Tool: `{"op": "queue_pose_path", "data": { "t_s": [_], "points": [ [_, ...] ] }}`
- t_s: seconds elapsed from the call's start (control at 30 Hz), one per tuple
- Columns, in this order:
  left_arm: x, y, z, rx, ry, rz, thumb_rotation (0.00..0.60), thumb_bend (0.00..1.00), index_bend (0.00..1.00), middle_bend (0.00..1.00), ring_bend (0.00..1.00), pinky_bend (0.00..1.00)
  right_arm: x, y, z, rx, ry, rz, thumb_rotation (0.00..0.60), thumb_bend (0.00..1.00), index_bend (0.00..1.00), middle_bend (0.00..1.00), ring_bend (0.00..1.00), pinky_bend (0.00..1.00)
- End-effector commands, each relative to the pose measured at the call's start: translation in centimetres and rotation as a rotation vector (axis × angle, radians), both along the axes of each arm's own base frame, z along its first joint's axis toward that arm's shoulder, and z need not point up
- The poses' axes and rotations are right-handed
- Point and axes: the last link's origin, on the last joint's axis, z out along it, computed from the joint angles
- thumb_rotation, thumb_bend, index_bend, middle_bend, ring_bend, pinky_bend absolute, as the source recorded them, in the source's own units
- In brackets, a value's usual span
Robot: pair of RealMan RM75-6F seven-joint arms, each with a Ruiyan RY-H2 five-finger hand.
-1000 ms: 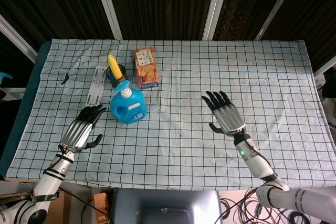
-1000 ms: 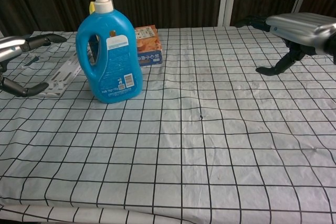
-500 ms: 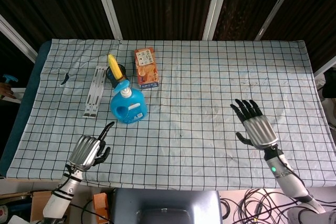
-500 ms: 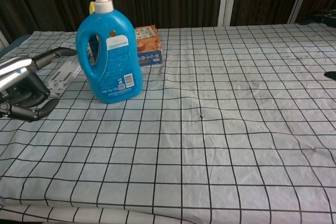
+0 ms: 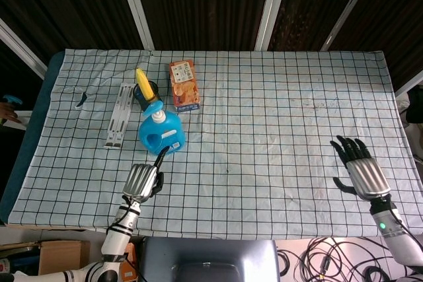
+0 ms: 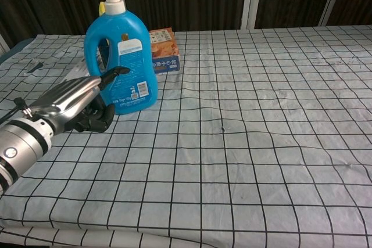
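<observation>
A: What is nearest on the desk (image 5: 277, 183)?

B: The left hand (image 5: 142, 179), at about seven o'clock, most fingers curled in, holding nothing, one finger stretched toward the blue pump bottle (image 5: 160, 133) (touching or not, I cannot tell). The right hand (image 5: 360, 170) lies at four o'clock, fingers spread wide, empty.

A: And farther back?

B: The bottle stands upright at ten o'clock; beyond it a yellow corn cob (image 5: 142, 81), an orange snack box (image 5: 184, 84) and a grey metal strip (image 5: 118, 114)

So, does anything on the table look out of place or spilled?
Nothing is spilled. The blue pump bottle stands upright, and the orange snack box lies flat. One oddity: a yellow corn cob stands on end in a dark cup just behind the bottle.
</observation>
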Motion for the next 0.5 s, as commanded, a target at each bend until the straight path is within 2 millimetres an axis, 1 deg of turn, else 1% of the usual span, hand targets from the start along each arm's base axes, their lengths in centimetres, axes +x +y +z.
{"op": "queue_pose_path", "data": {
  "t_s": [0.03,0.33,0.4,0.47,0.5],
  "points": [
    [0.2,0.3,0.0,0.016,0.006,0.014,0.6,0.69,0.0,1.0,1.0,1.0,0.1,0.0,-0.1,0.002,0.002,0.007,0.6,0.23,0.0,0.0,0.0,0.0],
    [0.2,-0.3,0.9,0.022,0.008,0.0,0.6,0.67,0.0,1.0,1.0,1.0,0.5,0.0,-0.4,0.006,0.0,0.013,0.6,0.23,0.0,0.0,0.0,0.0],
    [0.2,-0.5,1.2,0.024,0.005,-0.006,0.6,0.66,0.0,1.0,1.0,1.0,0.7,0.1,-0.5,0.006,0.004,0.019,0.6,0.23,0.0,0.0,0.0,0.0],
    [0.1,-1.3,2.0,0.027,0.004,-0.036,0.6,0.63,0.0,1.0,1.0,1.0,1.0,0.3,-0.5,0.003,0.005,0.03,0.6,0.23,0.0,0.0,0.0,0.0],
    [-0.1,-1.8,2.5,0.022,0.014,-0.062,0.6,0.6,0.0,0.93,0.96,0.98,1.2,0.5,-0.5,0.003,0.004,0.035,0.6,0.23,0.0,0.0,0.0,0.0]
  ]
}}
